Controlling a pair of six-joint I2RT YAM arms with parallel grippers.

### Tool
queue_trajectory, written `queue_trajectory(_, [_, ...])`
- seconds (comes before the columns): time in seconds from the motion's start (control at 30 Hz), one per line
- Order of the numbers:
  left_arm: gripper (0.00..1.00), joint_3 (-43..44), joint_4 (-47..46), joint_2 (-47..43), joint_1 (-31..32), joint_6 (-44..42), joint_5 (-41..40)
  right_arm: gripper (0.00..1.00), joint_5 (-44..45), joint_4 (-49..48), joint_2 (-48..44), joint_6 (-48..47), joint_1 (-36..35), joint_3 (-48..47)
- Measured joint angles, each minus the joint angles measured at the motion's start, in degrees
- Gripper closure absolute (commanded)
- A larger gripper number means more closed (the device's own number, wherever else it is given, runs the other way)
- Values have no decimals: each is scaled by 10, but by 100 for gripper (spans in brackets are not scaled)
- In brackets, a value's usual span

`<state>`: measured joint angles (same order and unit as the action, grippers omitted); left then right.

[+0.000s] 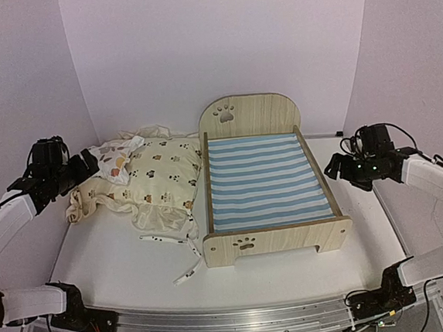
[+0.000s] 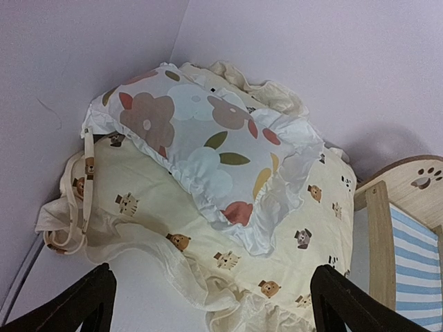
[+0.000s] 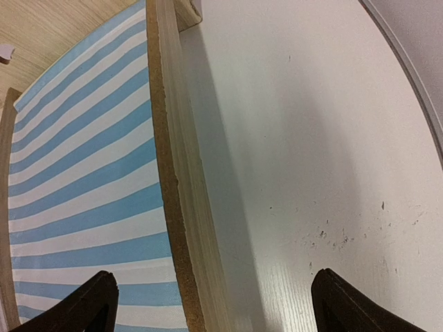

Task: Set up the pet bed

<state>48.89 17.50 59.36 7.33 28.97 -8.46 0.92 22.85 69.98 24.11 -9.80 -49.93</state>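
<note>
The left gripper (image 1: 88,164) and right gripper (image 1: 333,169) both stood wide open, holding nothing. The left hung over the cushion (image 1: 163,180) and pillow (image 1: 118,155) at far left, likely poised to lift bedding. The right hovered just right of the pet bed (image 1: 265,179), which stood centrally with its striped base bare.

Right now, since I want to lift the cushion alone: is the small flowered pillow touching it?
Touching. The left wrist view shows the pillow lying on top of the cushion, its ruffled edge resting on the cream fabric.
</note>
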Motion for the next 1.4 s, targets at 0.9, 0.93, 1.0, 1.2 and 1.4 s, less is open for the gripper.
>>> queue_trajectory(0.9, [0,59,-86,250,-3,90,-17,2,-176,9,-6,10,-11,7])
queue_trajectory(0.93, [0,67,-94,270,-3,90,-14,2,-185,14,2,5,-20,-2])
queue_trajectory(1.0, [1,93,-109,312,-3,90,-7,2,-191,27,21,-4,-45,-26])
queue_trajectory(1.2, [55,149,-172,411,-10,81,17,2,-181,52,99,-30,-166,-150])
queue_trajectory(1.4, [100,169,-206,443,-22,62,43,2,-149,53,240,-37,-259,-305])
